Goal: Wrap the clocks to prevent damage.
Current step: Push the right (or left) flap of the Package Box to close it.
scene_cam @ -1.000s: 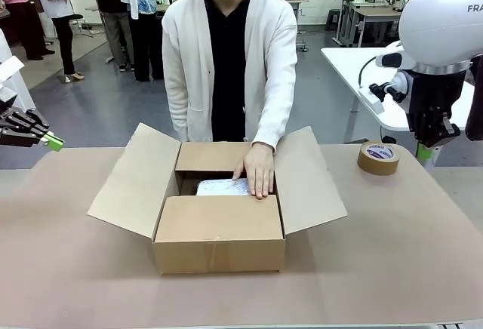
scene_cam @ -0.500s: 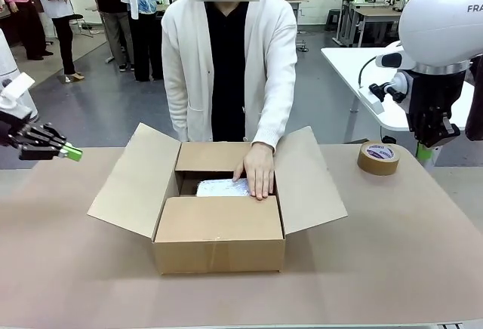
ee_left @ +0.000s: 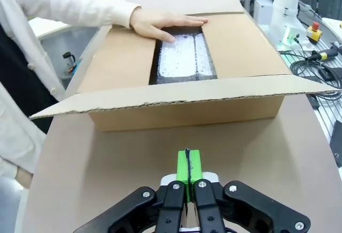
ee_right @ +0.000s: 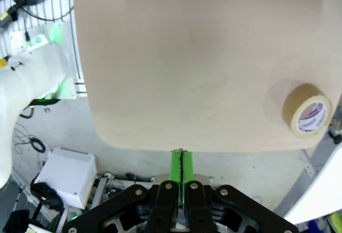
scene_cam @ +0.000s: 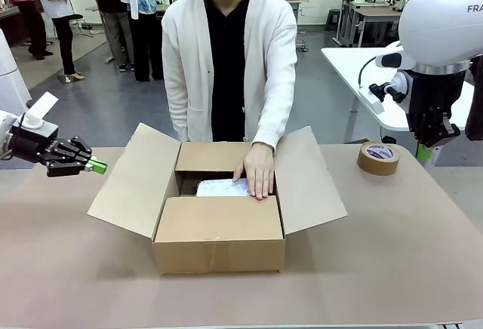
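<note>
Left gripper [scene_cam: 96, 166] clenched, empty, held level, box [scene_cam: 219, 231] just ahead. Right gripper [scene_cam: 424, 151] clenched, empty, pointing down, tape roll [scene_cam: 378, 158] beside.

My three views

My front camera faced across the table [scene_cam: 423, 231] at the person [scene_cam: 226, 65], box [scene_cam: 219, 238] mid-frame. My left wrist looked low and close at that same box; my right wrist looked down on the table's edge and the tape [ee_right: 305, 110], shared with the front.

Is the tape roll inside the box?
No, the tape roll lies on the table, apart from the box and to its right.
</note>
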Robot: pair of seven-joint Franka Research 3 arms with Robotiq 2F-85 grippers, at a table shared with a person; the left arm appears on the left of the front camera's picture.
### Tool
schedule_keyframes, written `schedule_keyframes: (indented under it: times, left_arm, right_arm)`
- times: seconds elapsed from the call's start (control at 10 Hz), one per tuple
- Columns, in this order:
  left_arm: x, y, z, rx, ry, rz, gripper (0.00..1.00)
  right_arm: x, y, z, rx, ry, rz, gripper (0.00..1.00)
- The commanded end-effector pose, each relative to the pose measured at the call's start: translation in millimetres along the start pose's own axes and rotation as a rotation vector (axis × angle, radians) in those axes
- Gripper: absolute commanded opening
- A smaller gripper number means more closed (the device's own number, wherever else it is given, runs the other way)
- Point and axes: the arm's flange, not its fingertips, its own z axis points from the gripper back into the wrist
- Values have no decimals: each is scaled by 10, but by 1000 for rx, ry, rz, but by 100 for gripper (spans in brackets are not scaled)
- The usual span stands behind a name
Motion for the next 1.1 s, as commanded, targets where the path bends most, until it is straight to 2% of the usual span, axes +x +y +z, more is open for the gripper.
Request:
schedule_keyframes:
  times: [0.0, 0.3, 0.7, 1.0]
  left_arm:
    - [-129, 38, -65, -13, -36, -65, 0]
    - [-98, 181, -292, -32, -11, 7, 0]
    - [121, 243, -585, -49, -8, 24, 0]
    - [363, 260, -716, -98, -69, 30, 0]
  right_arm:
    - [-9, -2, -10, 3, -3, -1, 1]
    - [-9, -2, -10, 3, -3, -1, 1]
    - [-9, -2, -10, 3, -3, -1, 1]
    - [-9, -2, -10, 3, -3, -1, 1]
